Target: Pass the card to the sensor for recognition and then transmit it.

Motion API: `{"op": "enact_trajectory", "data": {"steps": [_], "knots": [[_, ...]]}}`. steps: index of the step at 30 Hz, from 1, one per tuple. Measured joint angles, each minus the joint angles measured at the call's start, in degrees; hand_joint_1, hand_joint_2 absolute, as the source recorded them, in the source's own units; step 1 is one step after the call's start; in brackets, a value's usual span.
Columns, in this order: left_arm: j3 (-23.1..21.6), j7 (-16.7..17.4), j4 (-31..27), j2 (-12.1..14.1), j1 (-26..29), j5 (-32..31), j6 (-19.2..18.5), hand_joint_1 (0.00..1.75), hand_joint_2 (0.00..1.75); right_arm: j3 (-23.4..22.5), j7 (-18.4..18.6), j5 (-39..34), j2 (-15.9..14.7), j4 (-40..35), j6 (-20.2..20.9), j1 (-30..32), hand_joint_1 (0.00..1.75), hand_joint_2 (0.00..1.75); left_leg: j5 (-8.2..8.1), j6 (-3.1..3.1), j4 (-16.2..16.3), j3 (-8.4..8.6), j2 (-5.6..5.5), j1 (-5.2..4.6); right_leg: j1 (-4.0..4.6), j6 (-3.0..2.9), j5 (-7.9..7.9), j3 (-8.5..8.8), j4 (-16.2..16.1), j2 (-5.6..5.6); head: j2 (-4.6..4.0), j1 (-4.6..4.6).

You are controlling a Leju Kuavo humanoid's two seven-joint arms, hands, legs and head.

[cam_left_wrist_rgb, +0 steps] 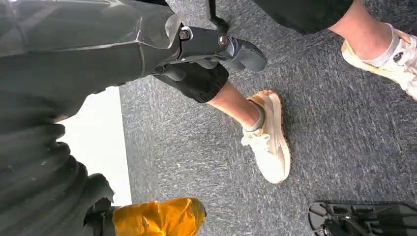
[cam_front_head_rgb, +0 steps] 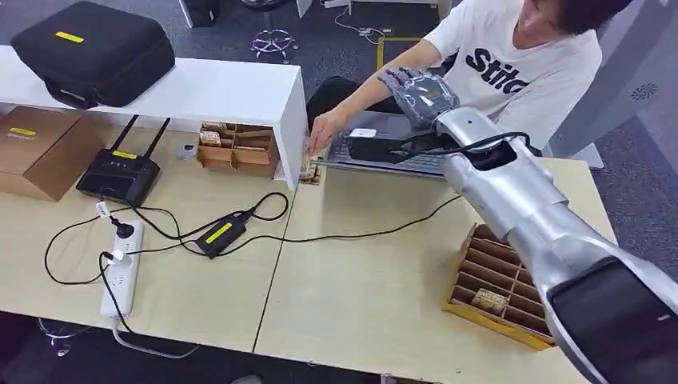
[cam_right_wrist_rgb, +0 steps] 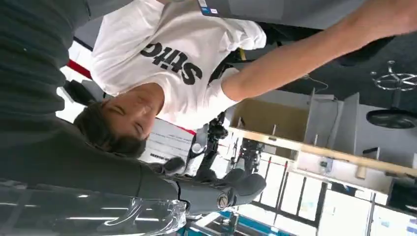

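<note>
My right hand (cam_front_head_rgb: 420, 96), wrapped in clear plastic, hangs above the far edge of the table, its black wrist camera (cam_front_head_rgb: 374, 147) with a white label held over a grey laptop (cam_front_head_rgb: 400, 162). In the right wrist view its thumb (cam_right_wrist_rgb: 236, 189) sticks out with nothing in it. A person's hand (cam_front_head_rgb: 324, 130) reaches down to a small stack of cards (cam_front_head_rgb: 310, 169) at the end of the white shelf. Another card (cam_front_head_rgb: 489, 301) lies in the wooden slotted tray (cam_front_head_rgb: 480, 256) at the right. My left hand (cam_left_wrist_rgb: 231, 49) hangs low over the carpet, holding nothing.
A white shelf (cam_front_head_rgb: 240, 92) carries a black case (cam_front_head_rgb: 92, 52). Beneath it stand a cardboard box (cam_front_head_rgb: 40, 148), a router (cam_front_head_rgb: 120, 174) and a wooden box (cam_front_head_rgb: 238, 148). A power strip (cam_front_head_rgb: 121, 268), an adapter (cam_front_head_rgb: 220, 234) and cables cross the table. The person's shoes (cam_left_wrist_rgb: 268, 142) are near my left side.
</note>
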Motion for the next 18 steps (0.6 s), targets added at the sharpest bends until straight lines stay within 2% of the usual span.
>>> {"op": "enact_trajectory", "data": {"steps": [4, 9, 13, 18], "knots": [[0.0, 0.0, 0.0, 0.0, 0.3, 0.6, 0.0, 0.00, 1.75, -0.4, -0.6, -1.7, -3.4, -5.4, -1.2, 2.0, 0.00, 1.75, -0.01, 0.01, 0.0, 0.00, -0.01, 0.00, 0.00, 0.00, 0.00, 0.00, -0.1, -0.01, 0.00, 0.00], [0.0, -0.2, 0.0, 0.0, 1.1, 1.6, 0.1, 0.00, 1.75, -1.9, -1.1, -2.2, -10.1, -16.3, -3.0, 7.1, 0.00, 1.75, -0.03, 0.03, 0.0, -0.02, -0.05, 0.00, 0.00, 0.01, 0.00, 0.02, -0.1, -0.04, 0.00, 0.00], [0.0, -0.2, 0.0, 0.0, 1.4, 2.4, 0.5, 0.00, 1.75, -4.8, -1.3, -2.4, -17.1, -26.7, -6.4, 14.0, 0.00, 1.75, -0.07, 0.09, 0.0, -0.04, -0.12, 0.00, 0.00, 0.01, -0.01, 0.04, -0.2, -0.11, 0.00, 0.00], [0.2, -0.2, 0.0, 0.0, 1.5, 3.1, 1.0, 0.00, 1.75, -10.3, -2.0, -3.4, -24.3, -36.9, -10.4, 23.4, 0.00, 1.75, -0.12, 0.15, 0.0, -0.09, -0.20, 0.00, 0.00, 0.03, -0.02, 0.04, -0.2, -0.22, 0.00, 0.00]]}}
